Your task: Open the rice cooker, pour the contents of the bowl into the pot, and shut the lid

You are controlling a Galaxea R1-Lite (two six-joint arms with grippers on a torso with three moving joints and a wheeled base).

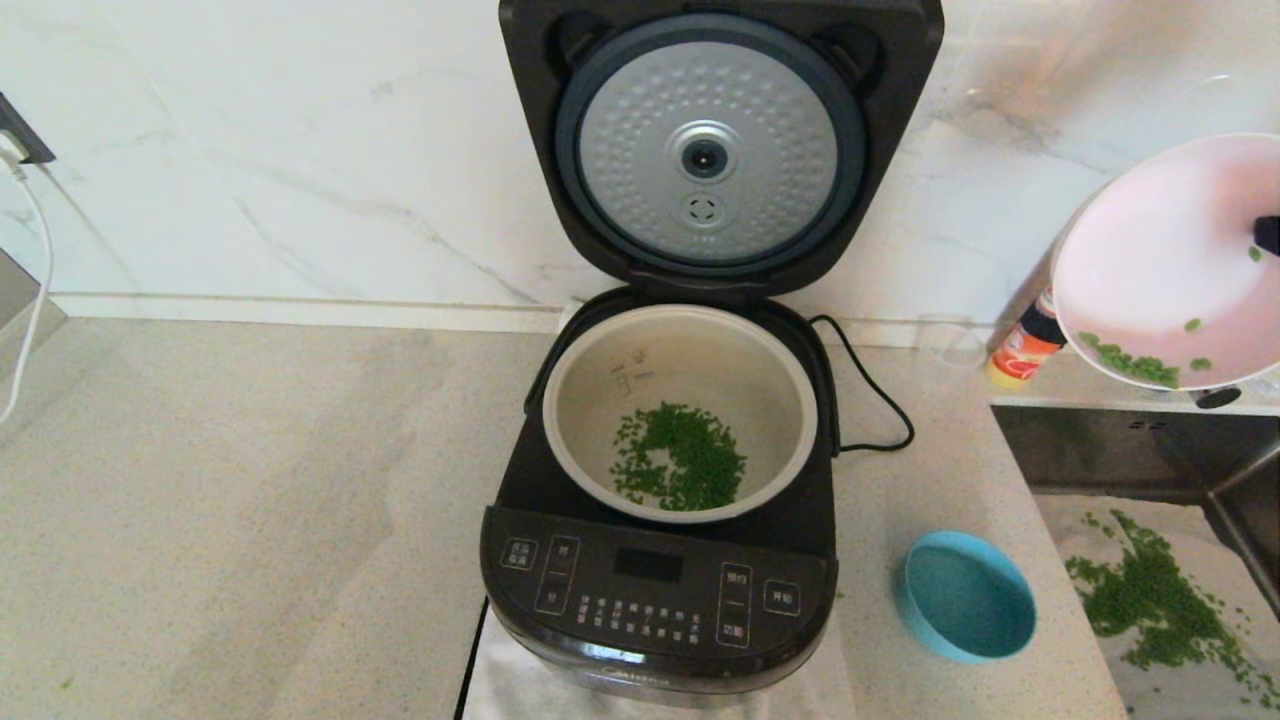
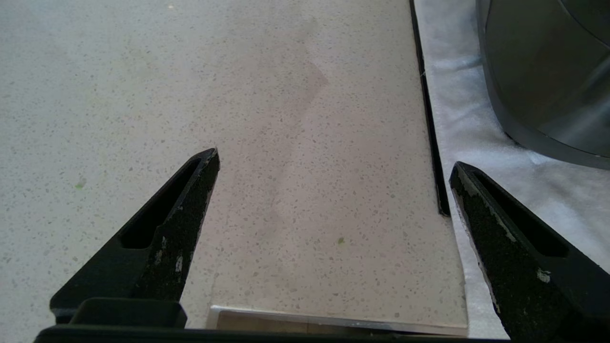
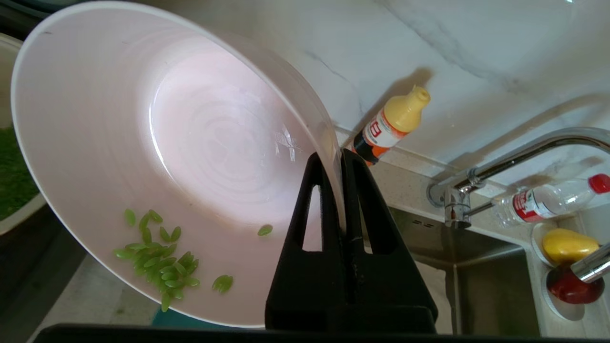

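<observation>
The lid stands straight up so the pot is open, with green bits inside. The right gripper has its jaws pinched on the pink bowl's rim, holding it tipped off to the side, a few bits left. The left gripper hangs low over the surface, jaws wide and holding nothing.

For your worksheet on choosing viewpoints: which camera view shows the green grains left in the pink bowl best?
The right wrist view: it shows the green grains close up, each separate, low in the tilted pink bowl. The head view shows only a small cluster at the edge; the left wrist view shows none.
</observation>
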